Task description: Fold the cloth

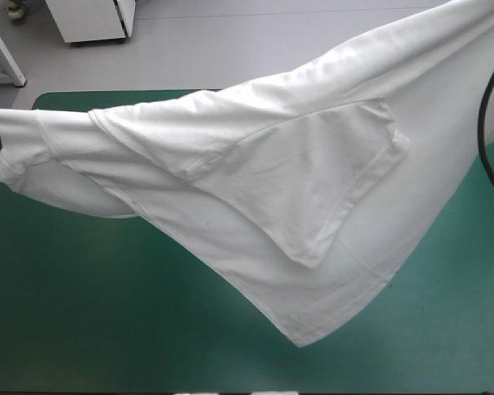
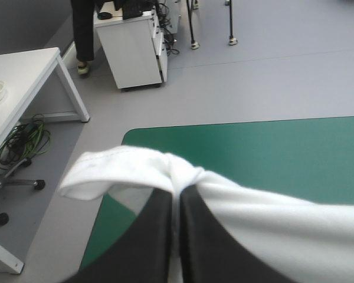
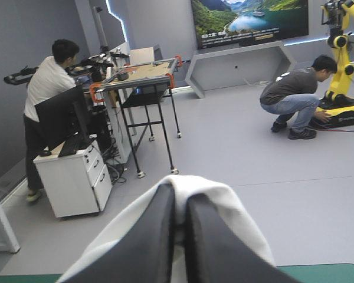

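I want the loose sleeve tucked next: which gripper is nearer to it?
Right. The sleeve hangs right of the T-shirt's middle, toward the right gripper pinching the high end; the left gripper pinches the opposite end near the table's left edge.

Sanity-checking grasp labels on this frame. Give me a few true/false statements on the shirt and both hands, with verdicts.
1. The T-shirt is lifted and hangs over the table. True.
2. The left hand is open and empty. False: it is shut on the T-shirt, with cloth bunched at its fingertips.
3. The right hand is shut on the T-shirt. True.
4. The T-shirt is a folded bundle lying on the table. False: it is unfolded and stretched between the two hands, one corner drooping toward the table.
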Motion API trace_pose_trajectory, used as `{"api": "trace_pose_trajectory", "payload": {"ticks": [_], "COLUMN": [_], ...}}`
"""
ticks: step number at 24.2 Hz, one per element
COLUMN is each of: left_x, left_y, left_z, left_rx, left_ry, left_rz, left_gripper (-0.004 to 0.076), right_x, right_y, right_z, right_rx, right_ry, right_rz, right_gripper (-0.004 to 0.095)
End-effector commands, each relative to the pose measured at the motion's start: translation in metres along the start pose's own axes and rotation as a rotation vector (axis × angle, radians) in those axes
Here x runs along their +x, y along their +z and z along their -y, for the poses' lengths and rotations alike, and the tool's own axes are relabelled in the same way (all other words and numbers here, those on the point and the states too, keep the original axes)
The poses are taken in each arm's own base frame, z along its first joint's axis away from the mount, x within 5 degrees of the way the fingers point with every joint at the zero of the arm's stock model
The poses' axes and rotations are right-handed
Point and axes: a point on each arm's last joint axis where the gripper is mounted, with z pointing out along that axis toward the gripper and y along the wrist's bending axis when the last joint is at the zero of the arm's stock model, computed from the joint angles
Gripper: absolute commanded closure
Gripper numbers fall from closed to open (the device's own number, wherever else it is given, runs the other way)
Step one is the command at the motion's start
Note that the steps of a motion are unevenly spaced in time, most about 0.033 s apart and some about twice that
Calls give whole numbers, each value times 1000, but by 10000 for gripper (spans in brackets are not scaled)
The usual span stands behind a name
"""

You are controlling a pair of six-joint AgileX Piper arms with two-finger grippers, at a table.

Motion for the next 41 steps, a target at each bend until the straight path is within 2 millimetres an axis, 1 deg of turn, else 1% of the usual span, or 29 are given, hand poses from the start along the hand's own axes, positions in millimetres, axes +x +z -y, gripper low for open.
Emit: {"api": "trace_pose_trajectory", "payload": {"ticks": [1,3,6,8,11,13,16,20,23,24,25,26,27,28,29,30,31,32,33,34,35,36,37,38,39,40,41], "left_x": [-1,1,7,13,26,38,53,66,75,80,84,92,98,110,116,126,132,140,149,154,158,159,158,152,142,135,127], "left_y": [-8,-4,10,24,58,87,131,190,230,255,269,293,305,329,340,359,369,383,394,400,403,403,399,393,380,370,353], "left_z": [4,6,9,14,27,35,44,53,58,61,63,67,69,73,75,78,80,82,85,86,87,87,87,86,83,82,80], "left_rx": [54,64,83,112,187,227,245,241,231,220,215,206,202,195,190,180,175,166,162,161,162,164,171,178,192,207,234], "left_ry": [14,14,14,19,21,11,-12,-21,-26,-32,-35,-39,-41,-44,-46,-49,-52,-62,-69,-77,-77,-76,-66,-57,-53,-51,-45], "left_rz": [15,-1,-38,-67,-125,-165,-200,-242,-239,-215,-209,-194,-192,-189,-183,-162,-154,-131,-132,-133,-144,-153,-180,-204,-242,-290,-383], "left_gripper": [733,733,733,733,733,733,733,733,733,733,733,733,733,733,733,728,709,631,501,416,269,199,154,155,157,157,157], "right_x": [-1,7,29,47,79,103,137,182,217,239,251,274,286,308,317,332,339,346,350,352,349,345,336,324,304,292,271], "right_y": [2,15,45,65,100,126,163,214,251,272,283,301,309,324,330,338,342,346,347,347,343,339,331,324,309,299,279], "right_z": [-5,-8,-13,-16,-19,-20,-21,-20,-20,-20,-20,-20,-20,-19,-19,-19,-18,-18,-18,-17,-16,-16,-15,-15,-14,-13,-13], "right_rx": [-57,-70,-84,-85,-92,-84,-83,-67,-59,-62,-63,-71,-74,-81,-85,-93,-95,-98,-96,-92,-84,-74,-58,-48,-30,-20,-9], "right_ry": [-9,-8,-10,-12,-26,-33,-45,-92,-124,-138,-147,-151,-153,-154,-155,-177,-174,-170,-173,-174,-178,-177,-172,-183,-192,-190,-181], "right_rz": [16,-33,-156,-238,-351,-401,-425,-403,-407,-404,-403,-397,-398,-398,-393,-393,-394,-393,-403,-420,-447,-475,-514,-523,-544,-568,-601], "right_gripper": [927,927,927,927,927,927,927,927,927,927,927,927,927,927,927,921,896,772,556,385,177,64,-4,1,31,53,90]}}
